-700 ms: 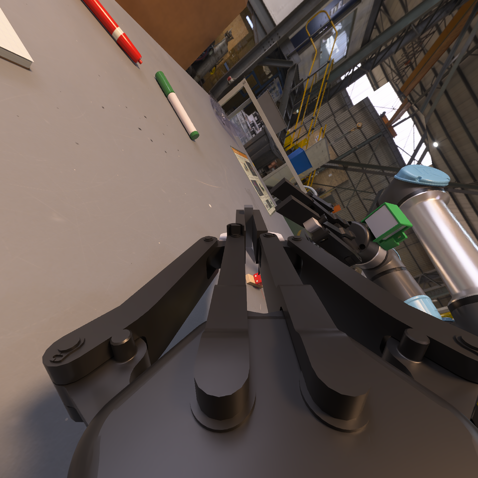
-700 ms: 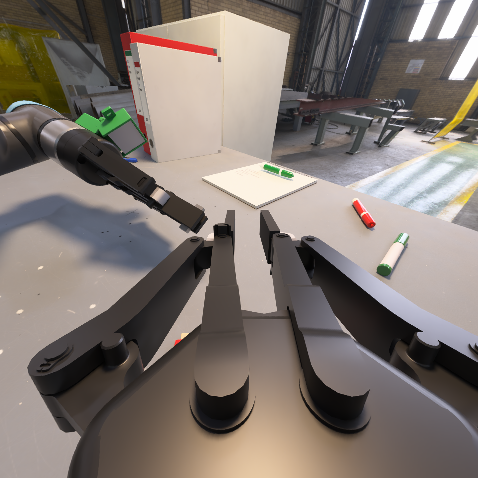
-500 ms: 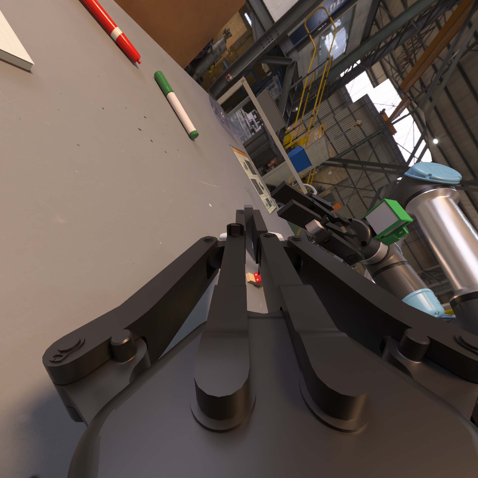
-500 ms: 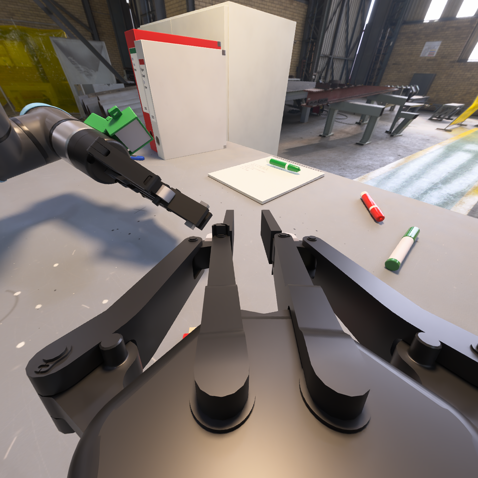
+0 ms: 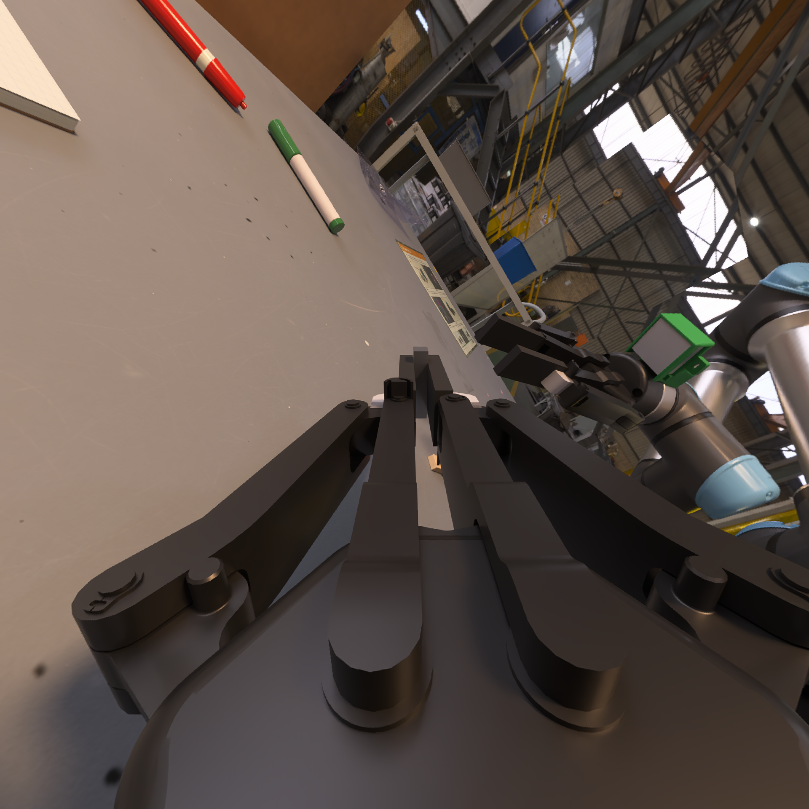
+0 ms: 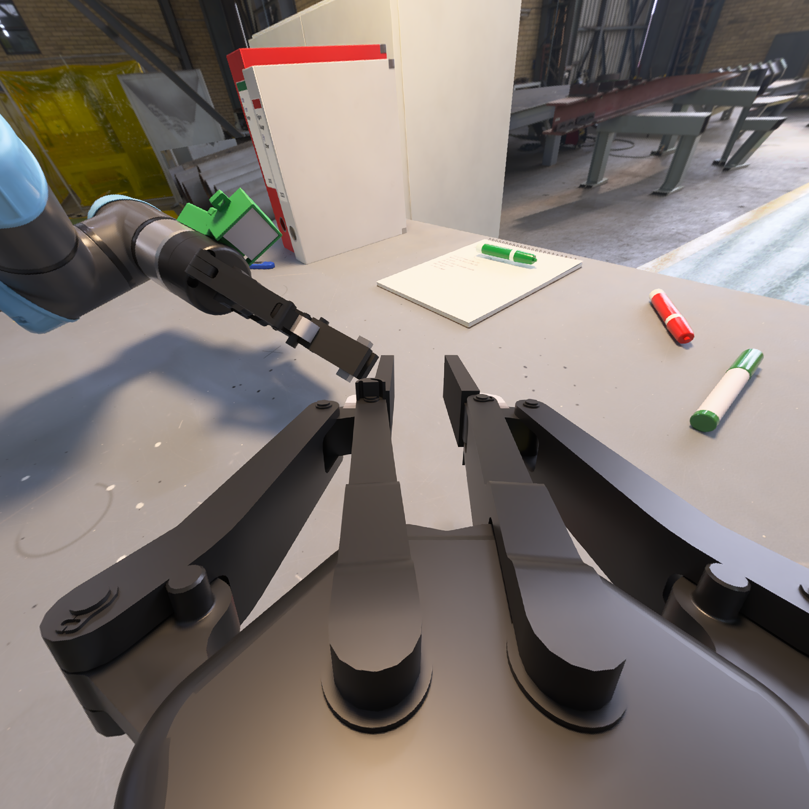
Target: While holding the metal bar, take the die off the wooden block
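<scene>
In the left wrist view, my left gripper (image 5: 420, 372) is shut on the thin grey metal bar (image 5: 421, 352), whose end shows between the fingertips. Below them, a sliver of the wooden block (image 5: 433, 464) shows on the table; the die is hidden behind my finger. My right gripper (image 5: 492, 350) hovers close by on the right, open. In the right wrist view, my right gripper (image 6: 418, 372) is open and empty above the table. The left gripper (image 6: 359, 359) sits just beside its left fingertip, with the bar's grey ends (image 6: 364, 340) sticking out. Block and die are hidden there.
A white notepad (image 6: 477, 284) with a green marker (image 6: 508, 255) on it lies beyond the grippers. A red marker (image 6: 670, 317) and a green-and-white marker (image 6: 726, 389) lie to the right. Binders (image 6: 332, 153) stand at the back. The table edge runs behind them.
My right gripper has moved closer to the left gripper, which still holds the bar. The red die, visible between the left fingers before, is now out of sight.
</scene>
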